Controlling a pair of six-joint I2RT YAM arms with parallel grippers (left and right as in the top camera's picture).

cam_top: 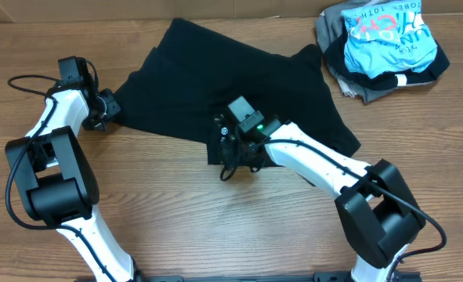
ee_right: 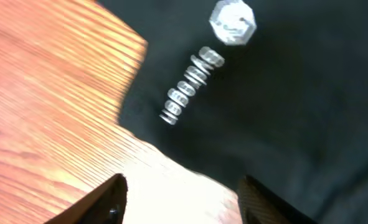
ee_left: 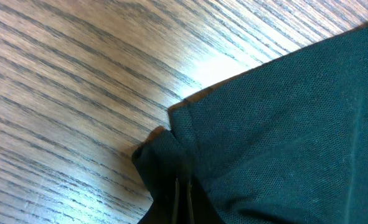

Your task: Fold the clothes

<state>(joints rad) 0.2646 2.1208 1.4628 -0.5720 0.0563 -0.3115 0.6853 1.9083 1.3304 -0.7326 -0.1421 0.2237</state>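
The black garment (cam_top: pixel 239 86) lies spread on the wooden table, rumpled, with a corner pointing to the back. My left gripper (cam_top: pixel 110 106) is at its left corner. In the left wrist view the jaws (ee_left: pixel 184 202) are shut on a pinched fold of the black fabric (ee_left: pixel 283 124). My right gripper (cam_top: pixel 231 160) hovers at the garment's front edge. In the right wrist view its fingers (ee_right: pixel 184 202) are spread open over bare wood, just short of the black fabric (ee_right: pixel 296 124), which carries a small white logo (ee_right: pixel 232 22) and lettering (ee_right: pixel 190 84).
A pile with a light-blue printed shirt (cam_top: pixel 388 39) and a grey garment (cam_top: pixel 333 31) sits at the back right corner. The wooden table (cam_top: pixel 215 227) runs bare in front of the garment.
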